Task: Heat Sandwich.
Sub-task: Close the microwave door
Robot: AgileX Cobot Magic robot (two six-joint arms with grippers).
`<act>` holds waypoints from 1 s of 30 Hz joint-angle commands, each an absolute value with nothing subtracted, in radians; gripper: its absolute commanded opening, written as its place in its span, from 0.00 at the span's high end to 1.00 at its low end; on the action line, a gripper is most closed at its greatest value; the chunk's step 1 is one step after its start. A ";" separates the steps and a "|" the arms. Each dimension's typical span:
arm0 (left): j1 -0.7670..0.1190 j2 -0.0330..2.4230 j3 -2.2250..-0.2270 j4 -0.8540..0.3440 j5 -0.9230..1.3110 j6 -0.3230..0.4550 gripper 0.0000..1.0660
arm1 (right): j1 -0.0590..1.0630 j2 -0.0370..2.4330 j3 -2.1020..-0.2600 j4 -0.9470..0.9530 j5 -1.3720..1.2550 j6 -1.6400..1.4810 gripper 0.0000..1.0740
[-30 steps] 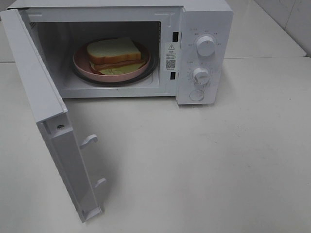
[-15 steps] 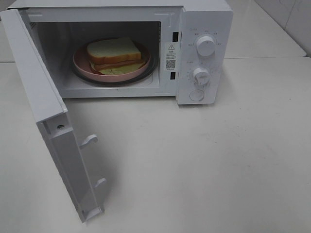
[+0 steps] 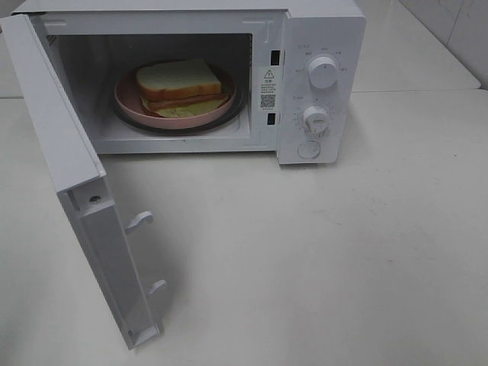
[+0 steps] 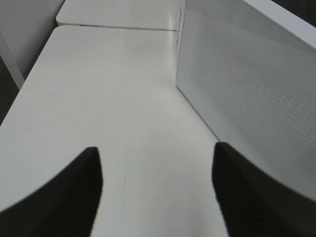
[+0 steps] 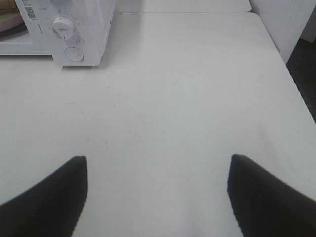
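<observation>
Our left claw [image 4: 157, 148] and right claw [image 5: 157, 158] both hang with fingers apart, empty, over the worktop [image 3: 343, 267]. Nothing has shifted in the past second: the sandwich [image 3: 179, 80] still sits on its pink plate [image 3: 126, 95] inside the microwave [image 3: 320, 30] at 11 o'clock, and the door [image 3: 53, 145] is still swung out toward 8 o'clock. We judge that closing it comes next.

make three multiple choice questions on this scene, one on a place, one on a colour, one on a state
1. Where is the sandwich?
A. on the table
B. on the plate inside the microwave
C. on top of the microwave

2. What colour is the plate?
A. pink
B. blue
C. black

3. How does the microwave door stand?
A. shut
B. taken off
C. swung wide open

Answers: 1 B, it lies on the plate in the cavity; 2 A, the rim shows pink around the bread; 3 C, it hangs out to the side, cavity exposed.
</observation>
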State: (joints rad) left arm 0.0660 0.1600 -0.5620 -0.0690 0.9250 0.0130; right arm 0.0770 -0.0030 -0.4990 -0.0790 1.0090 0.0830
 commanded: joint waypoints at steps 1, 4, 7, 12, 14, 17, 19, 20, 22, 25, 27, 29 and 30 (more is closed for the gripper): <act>0.068 0.191 -0.554 -0.055 0.831 0.009 0.69 | 0.069 -0.031 -0.498 -0.075 0.995 0.076 0.30; 0.068 0.220 -0.521 -0.048 0.737 0.009 0.86 | 0.069 -0.031 -0.498 -0.075 0.995 0.076 0.30; 0.068 0.266 -0.470 -0.048 0.610 0.013 1.00 | 0.069 -0.031 -0.498 -0.075 0.995 0.076 0.30; 0.068 0.345 -0.397 -0.048 0.432 0.017 1.00 | 0.069 -0.031 -0.498 -0.075 0.995 0.076 0.30; 0.068 0.358 -0.384 -0.048 0.401 0.017 1.00 | 0.069 -0.031 -0.498 -0.075 0.995 0.076 0.30; 0.068 0.420 -0.328 -0.048 0.226 0.017 1.00 | 0.069 -0.031 -0.498 -0.075 0.995 0.076 0.30; 0.068 0.438 -0.315 -0.048 0.175 0.017 1.00 | 0.069 -0.031 -0.498 -0.075 0.995 0.076 0.30; 0.068 0.471 -0.285 -0.048 0.082 0.017 1.00 | 0.069 -0.031 -0.498 -0.075 0.995 0.076 0.30; 0.068 0.507 -0.256 -0.047 -0.010 0.017 1.00 | 0.069 -0.031 -0.498 -0.075 0.995 0.076 0.30; 0.068 0.568 -0.218 -0.042 -0.138 0.017 1.00 | 0.069 -0.031 -0.498 -0.075 0.995 0.076 0.30; 0.068 0.608 -0.195 -0.035 -0.213 0.017 1.00 | 0.069 -0.031 -0.498 -0.075 0.995 0.076 0.30; 0.068 0.630 -0.187 -0.028 -0.252 0.017 1.00 | 0.069 -0.031 -0.498 -0.075 0.995 0.076 0.30; 0.068 0.673 -0.180 -0.016 -0.307 0.017 1.00 | 0.069 -0.031 -0.498 -0.075 0.995 0.076 0.30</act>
State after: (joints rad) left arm 0.0660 0.6500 -0.1850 -0.0280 -0.2350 0.0170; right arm 0.0770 -0.0030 -0.4990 -0.0790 1.0090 0.0830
